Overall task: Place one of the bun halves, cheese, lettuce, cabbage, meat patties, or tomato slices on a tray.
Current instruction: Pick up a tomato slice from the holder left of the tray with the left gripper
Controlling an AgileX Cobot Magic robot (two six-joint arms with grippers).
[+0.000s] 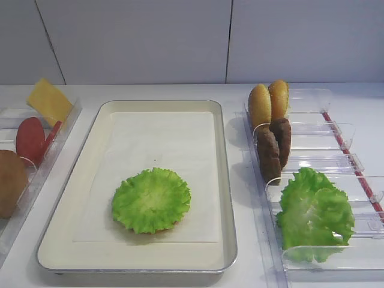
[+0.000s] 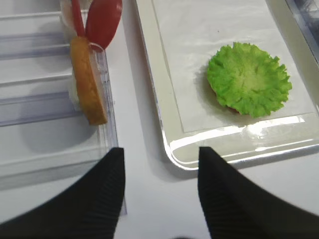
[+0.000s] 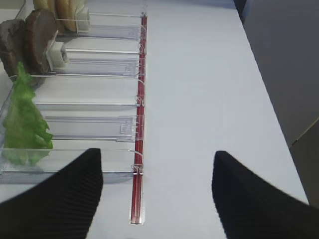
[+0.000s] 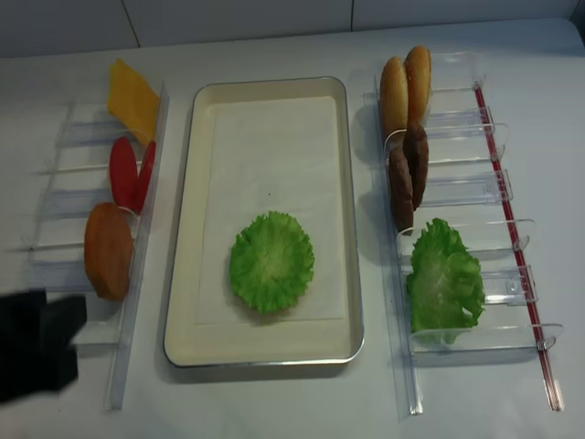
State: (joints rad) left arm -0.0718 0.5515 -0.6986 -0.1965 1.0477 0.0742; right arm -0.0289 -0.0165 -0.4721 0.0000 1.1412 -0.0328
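The cream tray [image 1: 87, 162] sits mid-table with one lettuce leaf [image 1: 151, 199] lying on top of another piece of food on its liner. The left bin holds cheese [image 1: 49, 101], tomato slices [image 1: 31, 139] and a bun half [image 1: 11, 182]. In the right bin stand two bun halves [image 1: 269, 103], meat patties [image 1: 274, 147] and more lettuce [image 1: 315, 213]. Cabbage is out of view. My left gripper [image 2: 160, 154] is open and empty, raised between the left bin and the tray's near corner [image 2: 164, 99]. My right gripper [image 3: 157, 154] is open and empty over bare table, just right of the right bin.
Clear plastic divider bins [image 4: 91, 210] flank the tray on both sides. The right bin [image 4: 475, 192] has a red strip [image 3: 139, 149] along its outer edge. A pale wall runs behind the table.
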